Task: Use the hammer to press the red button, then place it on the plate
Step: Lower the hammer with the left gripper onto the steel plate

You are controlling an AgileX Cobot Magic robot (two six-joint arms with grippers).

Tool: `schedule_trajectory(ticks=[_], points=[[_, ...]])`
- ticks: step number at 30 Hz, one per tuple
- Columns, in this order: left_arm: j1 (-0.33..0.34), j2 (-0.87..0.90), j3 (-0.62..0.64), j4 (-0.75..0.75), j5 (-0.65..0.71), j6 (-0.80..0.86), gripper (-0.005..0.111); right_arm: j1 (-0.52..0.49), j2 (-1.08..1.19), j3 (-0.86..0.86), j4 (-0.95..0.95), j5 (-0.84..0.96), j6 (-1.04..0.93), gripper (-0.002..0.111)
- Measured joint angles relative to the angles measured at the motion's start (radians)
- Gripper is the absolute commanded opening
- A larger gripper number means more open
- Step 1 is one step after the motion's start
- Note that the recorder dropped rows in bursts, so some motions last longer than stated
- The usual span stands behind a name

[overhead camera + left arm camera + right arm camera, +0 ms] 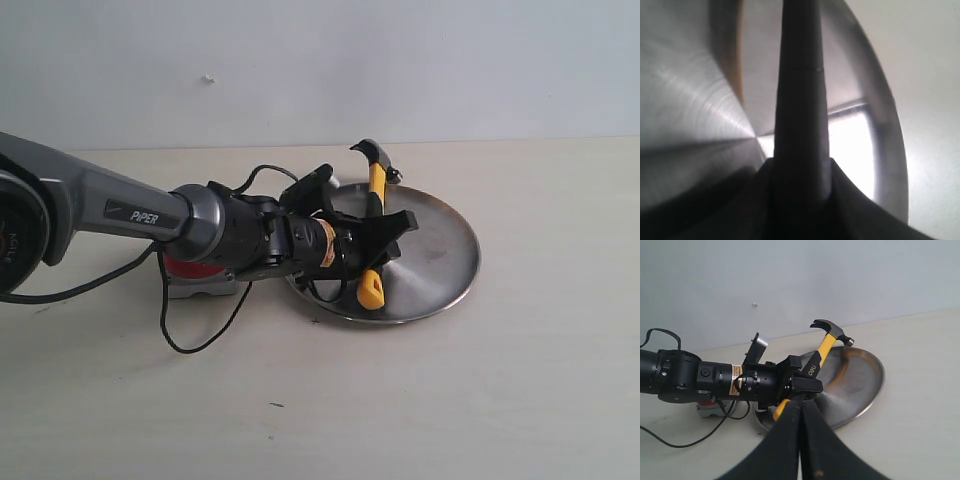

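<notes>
**newbie:** How far along?

**me:** I've got the left claw (370, 235) clamped on the hammer (377, 185), over the plate (440, 260), right of the red button (190, 268). Just the release left, I reckon.

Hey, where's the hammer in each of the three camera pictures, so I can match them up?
Exterior view: the hammer is right of centre, held in the left tool over the plate.
Left wrist view: probably the dark bar up the middle, too close to be sure.
Right wrist view: centre, head raised, handle slanting down into that tool.
Shared landmark: the plate, seen in all three.
</notes>
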Motion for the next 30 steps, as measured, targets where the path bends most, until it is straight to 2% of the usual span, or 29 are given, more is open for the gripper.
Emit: schedule_trajectory(ticks=[4,11,19,24,30], points=[[0.000,0.000,0.000,0.035,-0.016,-0.035,0.006,0.000,0.000,0.000,0.000,0.000,0.000,0.000],[0.000,0.000,0.000,0.051,-0.029,-0.059,0.025,0.000,0.000,0.000,0.000,0.000,0.000,0.000],[0.000,0.000,0.000,0.053,-0.031,-0.064,0.031,0.000,0.000,0.000,0.000,0.000,0.000,0.000],[0.000,0.000,-0.004,0.055,-0.055,-0.063,0.049,0.000,0.000,0.000,0.000,0.000,0.000,0.000],[0.000,0.000,-0.008,0.059,-0.067,-0.059,0.051,0.000,0.000,0.000,0.000,0.000,0.000,0.000]])
